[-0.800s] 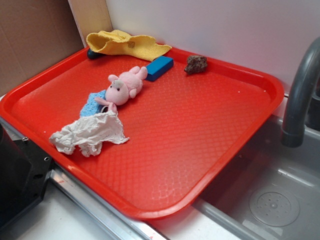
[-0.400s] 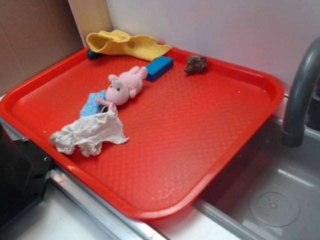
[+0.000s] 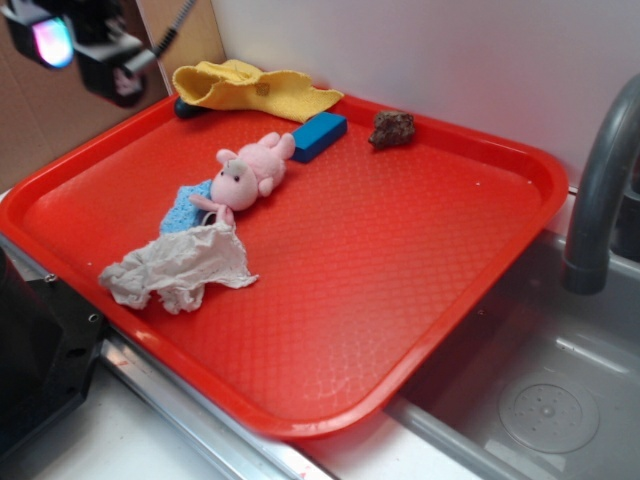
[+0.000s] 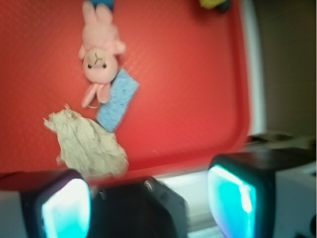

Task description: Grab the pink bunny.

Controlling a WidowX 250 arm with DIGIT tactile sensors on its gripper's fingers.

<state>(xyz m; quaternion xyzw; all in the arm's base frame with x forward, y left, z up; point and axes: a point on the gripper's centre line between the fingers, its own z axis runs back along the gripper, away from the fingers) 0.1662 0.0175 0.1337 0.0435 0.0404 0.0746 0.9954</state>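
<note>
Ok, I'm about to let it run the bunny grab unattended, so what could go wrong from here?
1. The bunny lies partly on the sponge, ears by the cloth; the fingers might catch either.
2. The hand sits open, off past the tray edge, so its descent may clip the rim.
3. The blue block touches the bunny's feet and could get knocked.

The pink bunny (image 3: 251, 170) is hemmed in by a light-blue sponge (image 3: 187, 207) and white cloth (image 3: 180, 266) at its head and a dark-blue block (image 3: 319, 134) at its feet; open tray (image 3: 400, 260) is left on its right
</note>
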